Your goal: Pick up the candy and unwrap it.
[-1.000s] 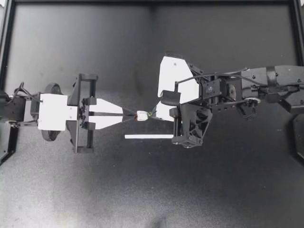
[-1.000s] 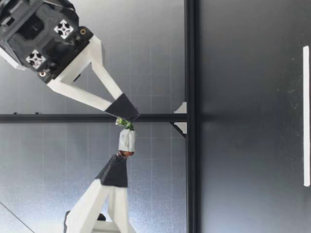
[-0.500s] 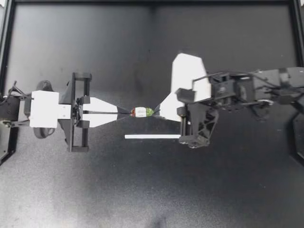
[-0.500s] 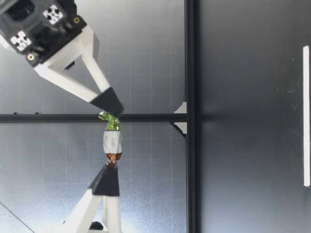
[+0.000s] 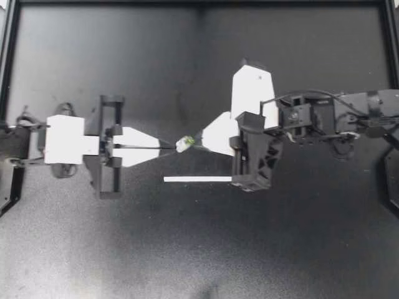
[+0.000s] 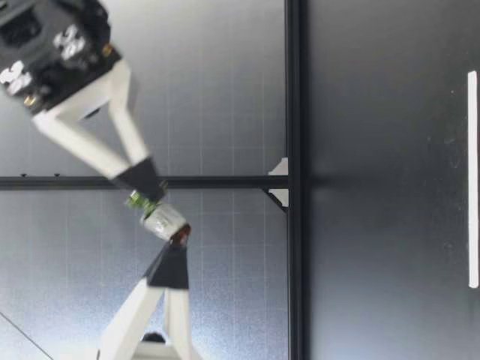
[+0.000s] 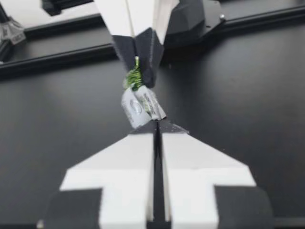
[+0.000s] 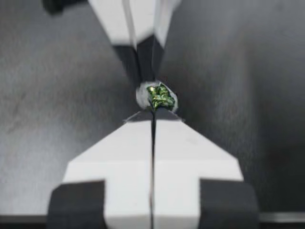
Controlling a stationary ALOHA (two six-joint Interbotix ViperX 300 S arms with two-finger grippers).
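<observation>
A small wrapped candy (image 5: 184,144) with a white body and twisted ends hangs in the air between my two grippers, well above the table. My left gripper (image 5: 173,147) is shut on its reddish twisted end (image 6: 179,237). My right gripper (image 5: 197,138) is shut on the green twisted end (image 6: 136,200). In the left wrist view the candy (image 7: 139,106) stands tilted just ahead of my shut fingertips, with the other gripper pinching its green tail (image 7: 133,78). The right wrist view shows the green twist (image 8: 159,97) right at my fingertips.
A thin white strip (image 5: 197,179) lies flat on the black table under the right arm. Black frame rails (image 5: 9,62) border the table at the sides. A dark crossbar (image 6: 225,182) runs behind the grippers in the low view.
The right gripper has risen and moved slightly toward the left one, so the candy now sits tilted rather than stretched straight. The left gripper has barely moved. Both grips hold.
</observation>
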